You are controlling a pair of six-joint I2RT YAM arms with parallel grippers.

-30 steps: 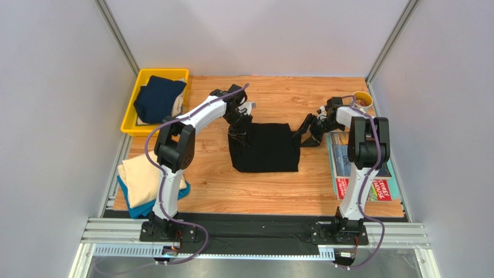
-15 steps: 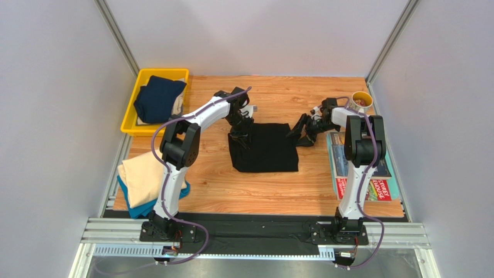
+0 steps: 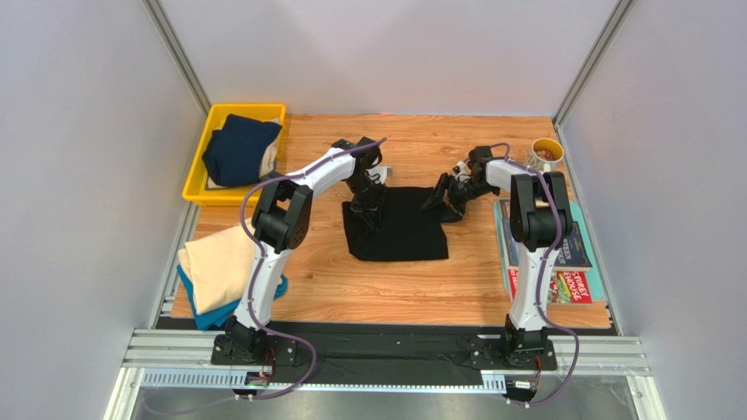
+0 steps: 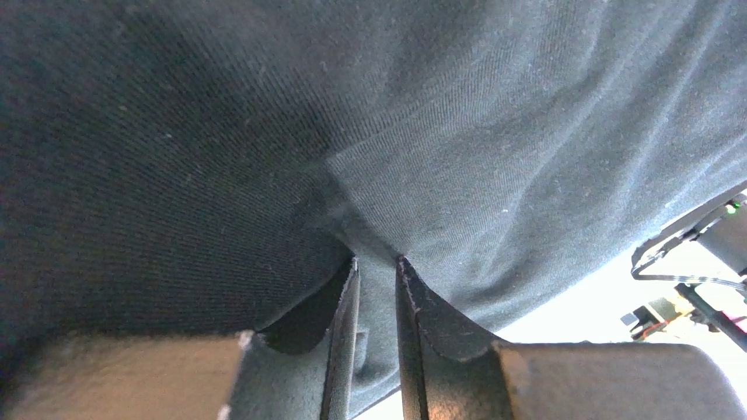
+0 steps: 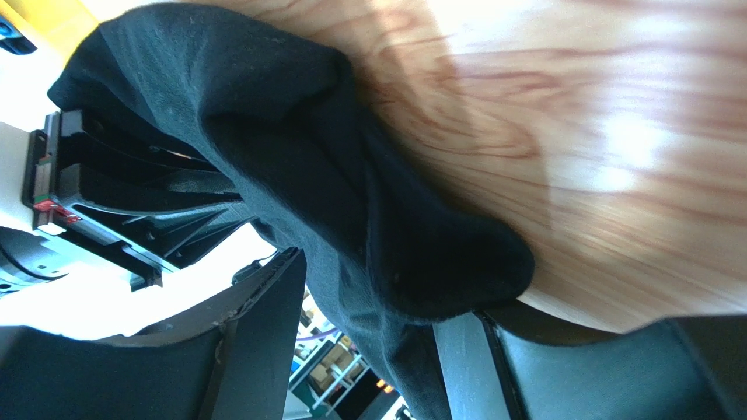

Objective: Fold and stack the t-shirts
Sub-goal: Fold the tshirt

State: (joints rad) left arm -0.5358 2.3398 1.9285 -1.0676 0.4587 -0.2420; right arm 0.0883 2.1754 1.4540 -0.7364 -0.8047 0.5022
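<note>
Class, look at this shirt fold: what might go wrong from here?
The left gripper pinches only a thin fold of the black t-shirt, which may slip out. The right gripper straddles a thick bunch, perhaps loosely, so that corner might drop, leaving the fold crooked.

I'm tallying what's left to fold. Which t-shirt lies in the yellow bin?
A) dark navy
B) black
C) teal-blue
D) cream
A: the dark navy t-shirt lies in the yellow bin, while the black t-shirt is out on the wooden table.
</note>
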